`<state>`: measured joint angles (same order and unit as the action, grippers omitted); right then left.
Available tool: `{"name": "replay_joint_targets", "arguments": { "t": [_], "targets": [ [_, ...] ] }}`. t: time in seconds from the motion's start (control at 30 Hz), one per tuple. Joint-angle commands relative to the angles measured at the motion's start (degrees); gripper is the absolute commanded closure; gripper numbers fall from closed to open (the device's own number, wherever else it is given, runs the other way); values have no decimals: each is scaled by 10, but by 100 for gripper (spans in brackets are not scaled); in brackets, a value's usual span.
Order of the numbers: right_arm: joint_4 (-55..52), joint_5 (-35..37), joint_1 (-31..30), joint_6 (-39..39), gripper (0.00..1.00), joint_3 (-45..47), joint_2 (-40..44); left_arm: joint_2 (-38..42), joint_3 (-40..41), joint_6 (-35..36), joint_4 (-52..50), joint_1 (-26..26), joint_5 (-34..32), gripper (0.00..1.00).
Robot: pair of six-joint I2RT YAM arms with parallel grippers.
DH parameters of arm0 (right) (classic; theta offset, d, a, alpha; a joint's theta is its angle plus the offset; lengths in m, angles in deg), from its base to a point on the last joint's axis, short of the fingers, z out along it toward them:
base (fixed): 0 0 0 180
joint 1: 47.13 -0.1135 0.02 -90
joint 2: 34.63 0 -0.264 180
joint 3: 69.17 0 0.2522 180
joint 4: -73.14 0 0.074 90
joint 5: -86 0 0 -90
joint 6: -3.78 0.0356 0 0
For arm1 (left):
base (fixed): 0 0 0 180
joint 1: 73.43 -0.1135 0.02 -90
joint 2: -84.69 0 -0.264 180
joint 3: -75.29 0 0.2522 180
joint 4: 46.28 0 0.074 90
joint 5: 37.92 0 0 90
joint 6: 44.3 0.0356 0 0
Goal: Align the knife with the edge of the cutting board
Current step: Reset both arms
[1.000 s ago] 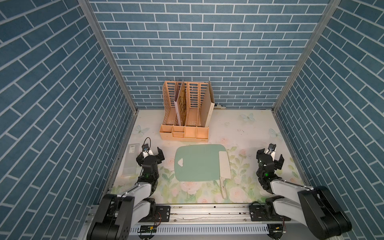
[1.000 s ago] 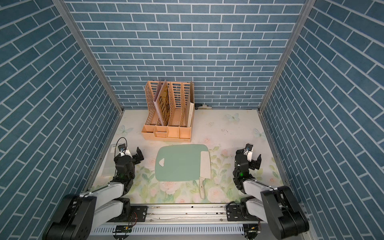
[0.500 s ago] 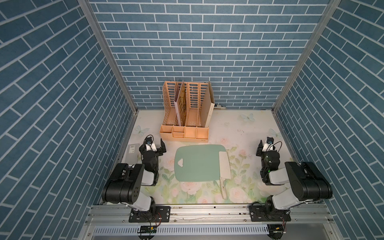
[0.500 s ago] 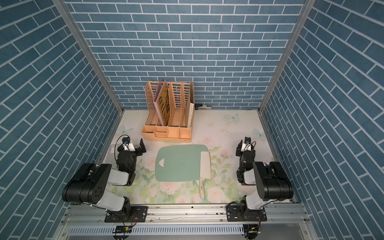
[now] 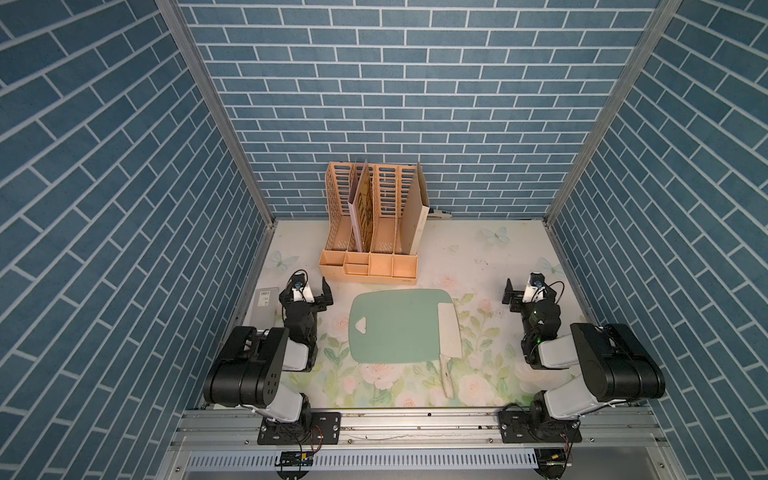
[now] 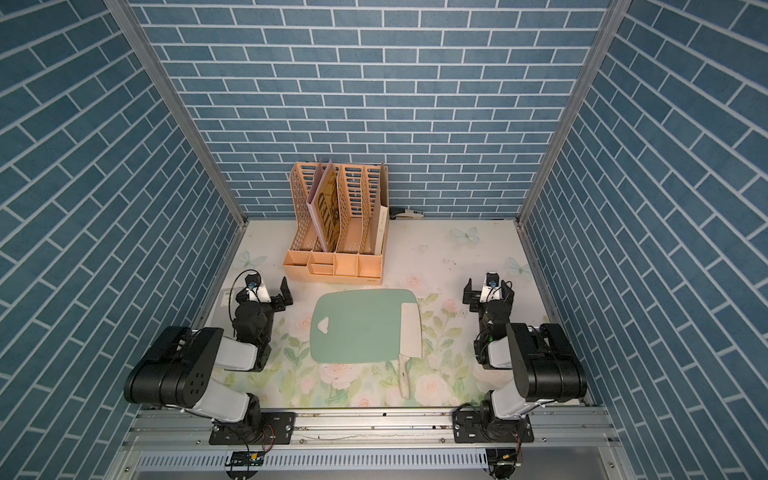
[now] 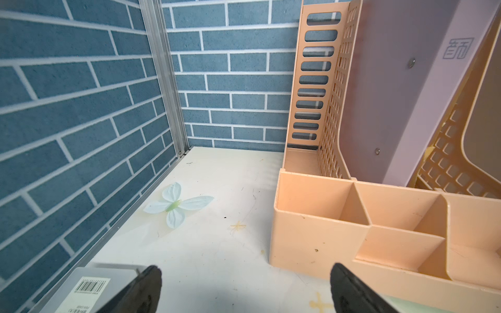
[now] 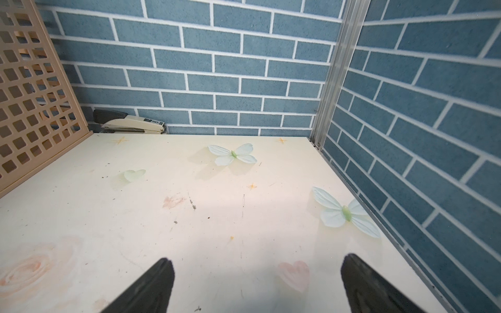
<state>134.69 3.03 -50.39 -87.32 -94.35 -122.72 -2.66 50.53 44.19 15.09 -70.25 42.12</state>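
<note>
- In both top views the cutting board (image 5: 395,328) (image 6: 357,328) lies flat on the flowered worktop (image 5: 478,257). Its triangular hole is at the end nearer the left arm.
- The knife (image 5: 449,332) (image 6: 410,332) rests with its blade on the board's short end opposite the hole. The blade runs along that edge, nearly parallel to it. The handle sticks out past the board's near long edge onto the worktop.
- The left pincer (image 5: 306,296) (image 6: 266,295) hangs off the board's hole end, apart from it, with its jaws spread and gripping nothing.
- The right pincer (image 5: 530,293) (image 6: 488,293) hangs off the board's knife end, well apart from the knife. Its jaws are also spread and grip nothing.
- A peach file rack (image 5: 374,232) stands just beyond the board's far long edge. A grey box (image 5: 264,305) with a barcode label lies farther from the board than the left pincer, by the side wall.
- In the left wrist view the left pincer (image 7: 245,271) shows two dark fingertips (image 7: 151,273) wide apart over bare worktop. The grey box (image 7: 89,287) is by one tip and the file rack (image 7: 352,211) by the other.
- In the right wrist view the right pincer (image 8: 257,263) is likewise spread wide above the worktop. A stapler (image 8: 130,124) sits at the back wall, beside the rack's lattice side.
</note>
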Motion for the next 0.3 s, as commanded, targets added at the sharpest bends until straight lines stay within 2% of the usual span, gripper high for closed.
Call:
{"name": "replay_joint_targets", "arguments": {
  "t": [0.0, 0.27],
  "targets": [
    [1, -6, 0, -1, 0, -2, 3, -1, -3, 6, 10, -4, 5, 0],
    [-7, -30, 0, -9, 0, -7, 2, -1, -3, 6, 10, -4, 5, 0]
  ]
}}
